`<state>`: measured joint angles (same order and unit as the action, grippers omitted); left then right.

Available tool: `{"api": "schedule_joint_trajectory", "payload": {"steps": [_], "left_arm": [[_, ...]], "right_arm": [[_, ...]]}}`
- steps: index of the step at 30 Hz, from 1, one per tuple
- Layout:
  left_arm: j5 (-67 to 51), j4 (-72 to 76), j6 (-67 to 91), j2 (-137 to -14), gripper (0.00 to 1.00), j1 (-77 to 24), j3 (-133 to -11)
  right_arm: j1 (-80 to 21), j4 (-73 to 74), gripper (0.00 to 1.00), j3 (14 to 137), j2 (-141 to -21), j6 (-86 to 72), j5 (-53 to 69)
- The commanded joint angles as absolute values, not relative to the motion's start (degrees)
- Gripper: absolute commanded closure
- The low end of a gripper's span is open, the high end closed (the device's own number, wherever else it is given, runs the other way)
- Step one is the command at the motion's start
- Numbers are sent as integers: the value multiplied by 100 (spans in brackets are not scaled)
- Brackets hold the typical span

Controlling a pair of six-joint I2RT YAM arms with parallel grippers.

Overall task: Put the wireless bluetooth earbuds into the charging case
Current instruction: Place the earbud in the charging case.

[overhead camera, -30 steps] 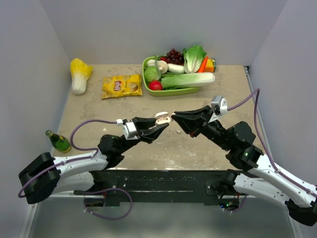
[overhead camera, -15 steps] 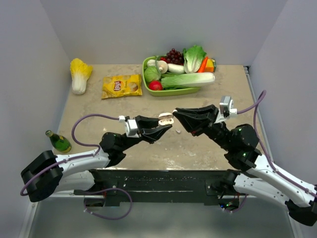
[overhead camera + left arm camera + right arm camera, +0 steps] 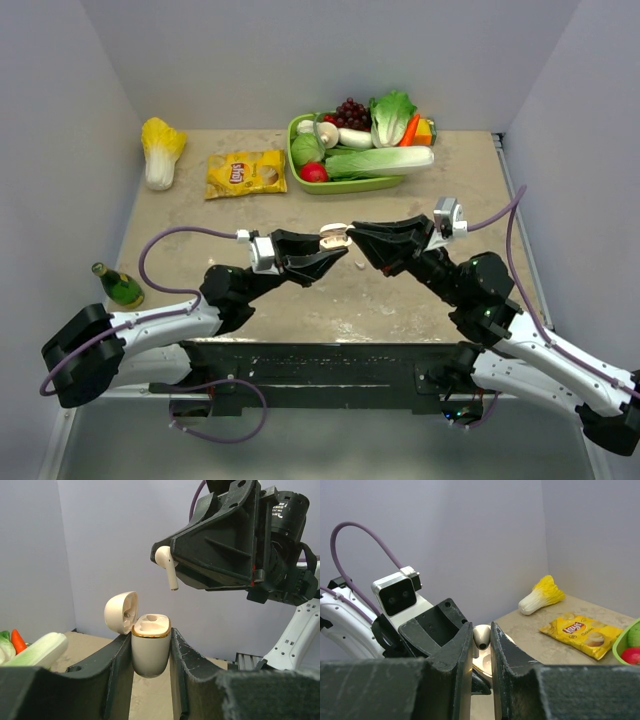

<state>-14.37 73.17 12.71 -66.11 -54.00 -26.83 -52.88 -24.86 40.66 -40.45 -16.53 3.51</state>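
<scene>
On left-wrist view: earbud [image 3: 165, 560] above open case [image 3: 150, 652]; overhead, seemingly touching.

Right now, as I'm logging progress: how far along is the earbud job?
Done: the charging case is up off the table in the left gripper, lid open, both wells looking empty. In hand: the right gripper pinches one earbud, stem down, just above the case and not yet touching it. Left: seat that bud, then the other, which lies on the table.
</scene>
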Motion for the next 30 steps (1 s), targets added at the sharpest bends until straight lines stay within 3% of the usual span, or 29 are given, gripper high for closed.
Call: {"api": "schedule_joint_trajectory", "payload": {"steps": [1, 30], "left_arm": [[-1450, 10872, 1353, -6451, 100, -5370, -2883], [-1529, 10872, 1477, -6346, 100, -5379, -2997]], "right_arm": [[-5291, -2698, 100, 4008, -4025, -1565, 123], [-5291, -2514, 100, 3788, -4078, -1371, 70]]}}
